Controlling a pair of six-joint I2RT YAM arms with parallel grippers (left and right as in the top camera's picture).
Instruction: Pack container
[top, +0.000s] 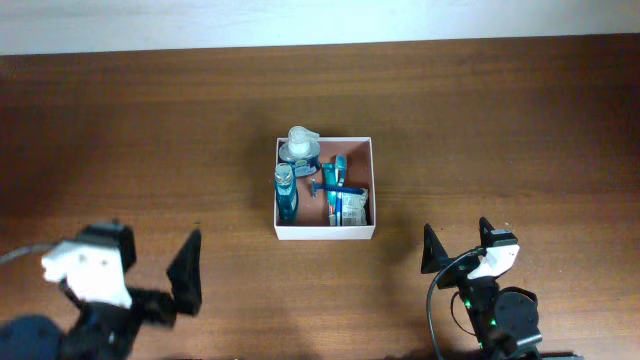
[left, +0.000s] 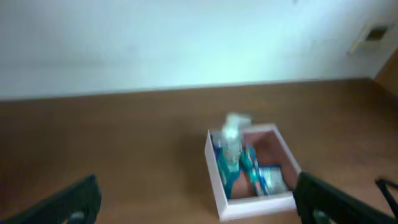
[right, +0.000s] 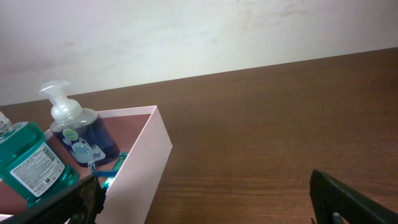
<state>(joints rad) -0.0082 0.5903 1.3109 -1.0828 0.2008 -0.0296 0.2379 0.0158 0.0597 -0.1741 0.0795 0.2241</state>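
So the container sits mid-tabletop. There's a pump bottle in its 11 o'clock corner, a teal bottle along the 9 o'clock wall and a packet around 5 o'clock.

Left gripper is off at 8 o'clock from the box and right gripper at 4 o'clock. Both are spread wide with nothing in them, and neither is touching it.

My guess is those thin white walls are cardboard-ish, so they'd be light but bendy. With liquid bottles inside it's probably weighted toward the 9 o'clock side. I'd pinch a wall close to a corner, where it should be stiffer, or just nudge it low along the 3 o'clock wall.
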